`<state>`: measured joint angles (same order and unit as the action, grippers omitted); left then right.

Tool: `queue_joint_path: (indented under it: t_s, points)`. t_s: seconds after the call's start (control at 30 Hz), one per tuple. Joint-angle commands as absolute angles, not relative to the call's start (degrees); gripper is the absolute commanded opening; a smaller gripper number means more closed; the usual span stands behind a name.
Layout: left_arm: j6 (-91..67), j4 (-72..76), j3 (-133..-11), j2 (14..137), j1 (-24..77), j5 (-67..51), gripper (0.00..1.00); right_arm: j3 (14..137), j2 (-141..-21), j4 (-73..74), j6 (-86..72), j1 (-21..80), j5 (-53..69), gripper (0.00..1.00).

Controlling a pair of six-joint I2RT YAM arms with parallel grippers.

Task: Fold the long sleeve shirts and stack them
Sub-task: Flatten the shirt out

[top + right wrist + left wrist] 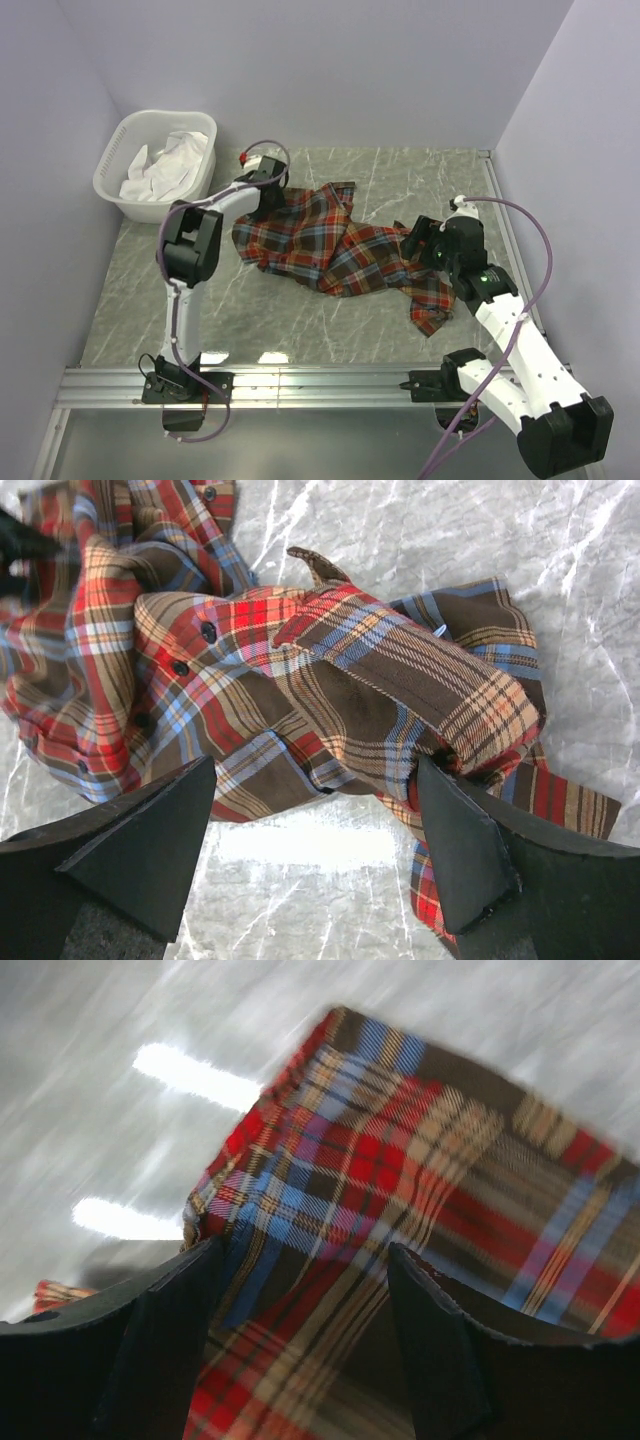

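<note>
Hovering well above the plaid shirt (300, 680) with the right tool (312, 820), fingers spread wide. Straddling the shirt's far left edge with the left tool (300, 1300), fingers apart, cloth running between them, picture blurred. Lying crumpled in the middle of the counter (400, 170) between both arms, one sleeve trailing toward the near right. Sitting at the far left corner, holding white cloth (165, 165): a white basket (108, 170).
</note>
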<state>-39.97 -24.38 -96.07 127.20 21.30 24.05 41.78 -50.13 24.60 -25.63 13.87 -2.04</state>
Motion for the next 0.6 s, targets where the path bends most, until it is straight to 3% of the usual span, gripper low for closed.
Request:
queue_joint_path:
  t_s: [0.0,0.27,0.43,0.57]
  points:
    - [-41.83,-27.34,-84.49,120.00,20.83,23.47,0.73,42.28,-48.08,22.68,-24.61,13.80,-1.50,0.88]
    - [-46.84,-26.89,-57.16,101.97,20.65,25.30,0.70,42.10,-48.16,23.46,-24.26,14.15,-0.18,0.87]
    - [-49.83,-28.30,-51.07,90.10,19.52,25.06,0.70,42.01,-47.55,24.26,-23.38,14.59,-0.18,0.87]
    - [-52.03,-29.44,-51.50,85.44,16.27,23.81,0.78,42.10,-47.02,24.61,-22.68,14.94,-0.62,0.86]
